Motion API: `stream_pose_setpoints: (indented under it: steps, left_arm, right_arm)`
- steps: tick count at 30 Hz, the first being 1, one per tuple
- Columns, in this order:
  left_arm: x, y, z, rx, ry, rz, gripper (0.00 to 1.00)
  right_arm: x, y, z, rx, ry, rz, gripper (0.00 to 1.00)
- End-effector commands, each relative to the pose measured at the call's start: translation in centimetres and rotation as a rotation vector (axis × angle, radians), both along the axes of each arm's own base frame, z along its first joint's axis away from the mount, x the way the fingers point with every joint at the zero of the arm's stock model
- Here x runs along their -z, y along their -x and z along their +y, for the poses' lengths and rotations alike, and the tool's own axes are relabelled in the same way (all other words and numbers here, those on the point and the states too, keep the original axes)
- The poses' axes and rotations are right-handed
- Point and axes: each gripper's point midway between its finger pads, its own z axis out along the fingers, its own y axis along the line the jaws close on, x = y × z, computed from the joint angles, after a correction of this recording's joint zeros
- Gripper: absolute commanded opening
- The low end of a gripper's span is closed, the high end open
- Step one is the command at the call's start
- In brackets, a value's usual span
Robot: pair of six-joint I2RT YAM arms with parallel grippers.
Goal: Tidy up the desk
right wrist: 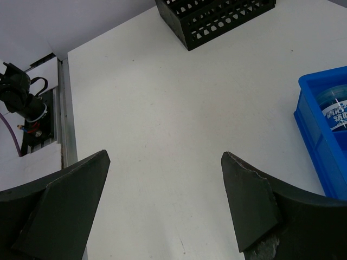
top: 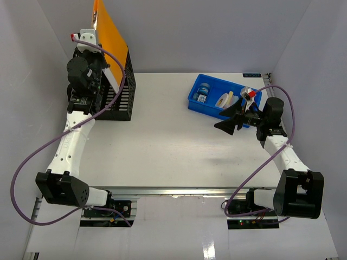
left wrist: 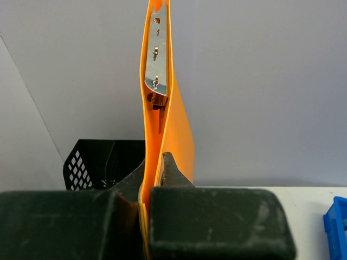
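Note:
My left gripper (top: 103, 67) is shut on an orange folder (top: 108, 40) and holds it upright over the black mesh basket (top: 122, 100) at the far left of the white desk (top: 173, 141). In the left wrist view the orange folder (left wrist: 165, 124) stands edge-on between my fingers (left wrist: 172, 170), its metal clip at the top, with the black mesh basket (left wrist: 92, 162) behind and below it. My right gripper (top: 227, 122) is open and empty, above the desk beside the blue tray (top: 214, 108). In the right wrist view my right gripper (right wrist: 165, 208) has wide-apart jaws over bare desk (right wrist: 162, 108).
The blue tray holds a tape roll (top: 222, 100) and a small blue-labelled container (top: 203, 91); its corner shows in the right wrist view (right wrist: 325, 141). The aluminium rail (top: 179, 190) runs along the near edge. Grey walls enclose the desk on three sides.

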Motion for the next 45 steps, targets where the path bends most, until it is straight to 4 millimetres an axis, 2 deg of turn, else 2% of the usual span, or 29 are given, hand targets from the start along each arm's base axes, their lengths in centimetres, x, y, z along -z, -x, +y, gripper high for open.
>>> stream_pose_setpoints:
  steps: [1, 6, 11, 15, 27, 33, 45]
  left_arm:
    - [-8.9, 4.1, 1.7, -0.035, 0.048, -0.25, 0.0]
    - [-11.9, 6.3, 1.7, -0.012, 0.083, -0.328, 0.0]
    - [-12.6, 7.4, 1.9, -0.017, 0.088, -0.352, 0.0]
    - [-11.0, 6.6, 1.7, -0.015, 0.076, -0.318, 0.0]
    - [-4.3, 1.9, 1.3, -0.022, 0.022, -0.154, 0.0]
    - [-0.4, 0.4, 0.7, 0.006, 0.017, -0.069, 0.0]
    - [4.6, -2.0, 0.3, 0.043, -0.002, 0.047, 0.0]
  right_arm:
    - [-0.2, -0.1, 0.1, -0.01, 0.006, -0.021, 0.9]
    - [-0.1, -0.2, 0.1, -0.009, 0.008, -0.019, 0.9]
    - [-0.1, -0.2, 0.1, -0.007, 0.007, -0.016, 0.9]
    - [-0.1, -0.2, 0.1, -0.006, 0.008, -0.019, 0.9]
    - [-0.1, -0.2, 0.1, -0.008, 0.012, -0.022, 0.9]
    - [0.0, -0.2, 0.1, -0.009, 0.013, -0.02, 0.9]
    - [0.1, -0.4, 0.0, -0.005, 0.017, -0.02, 0.9]
